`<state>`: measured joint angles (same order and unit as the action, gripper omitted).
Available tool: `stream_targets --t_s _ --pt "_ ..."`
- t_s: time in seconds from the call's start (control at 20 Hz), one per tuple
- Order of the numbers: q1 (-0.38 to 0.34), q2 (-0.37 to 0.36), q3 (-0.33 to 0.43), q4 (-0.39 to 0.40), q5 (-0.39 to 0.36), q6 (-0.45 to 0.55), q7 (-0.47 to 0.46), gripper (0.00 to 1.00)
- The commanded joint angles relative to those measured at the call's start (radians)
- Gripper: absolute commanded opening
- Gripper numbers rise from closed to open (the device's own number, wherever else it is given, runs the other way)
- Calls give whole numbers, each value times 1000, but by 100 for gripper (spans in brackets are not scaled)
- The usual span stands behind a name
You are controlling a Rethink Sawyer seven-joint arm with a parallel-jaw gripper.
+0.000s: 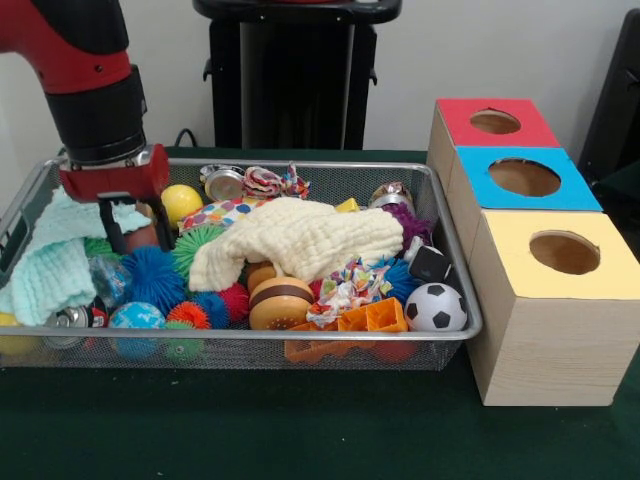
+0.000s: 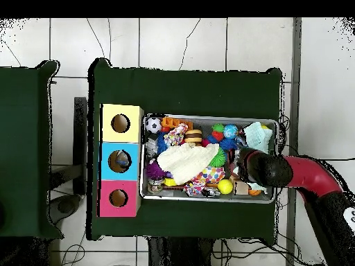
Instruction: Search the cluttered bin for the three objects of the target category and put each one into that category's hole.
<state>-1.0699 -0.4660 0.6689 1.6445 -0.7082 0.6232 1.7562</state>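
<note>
My gripper (image 1: 137, 232) is lowered into the left end of the wire bin (image 1: 300, 335), beside a yellow ball (image 1: 182, 203), with an orange-brown object right under it. In the overhead view the gripper (image 2: 248, 166) is over the bin's right part. Three boxes with round holes stand in a row beside the bin: red (image 1: 495, 122), blue (image 1: 524, 178) and yellow (image 1: 563, 252). From above, something shows inside the blue box's hole (image 2: 121, 161). A cream cloth (image 1: 300, 240) covers the bin's middle and hides what is below it.
A mint cloth (image 1: 50, 260) lies at the bin's left end. Around it are blue (image 1: 155, 278) and green (image 1: 195, 245) spiky balls, a wooden burger toy (image 1: 280, 300), a soccer ball (image 1: 436, 308), an orange plastic piece (image 1: 370, 320) and a purple spiky ball (image 1: 405, 225).
</note>
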Motion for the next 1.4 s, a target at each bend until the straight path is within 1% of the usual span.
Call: stream_targets --t_s 0.05,0.5,0.65,0.95,1.1,1.2,1.4 --pt "6 81 -21 -92 -65 -24 -148 100" --pt "-16 113 -18 -82 -83 -65 -146 100" --pt "-25 132 -11 -90 -88 -67 -157 100" --pt "-37 138 -2 -87 -91 -65 -165 100" --pt "-34 129 -2 -97 -90 -48 -175 100" --pt "-20 104 -11 -94 -98 -40 -166 100" --pt "-2 45 -23 -42 -85 -38 -110 100"
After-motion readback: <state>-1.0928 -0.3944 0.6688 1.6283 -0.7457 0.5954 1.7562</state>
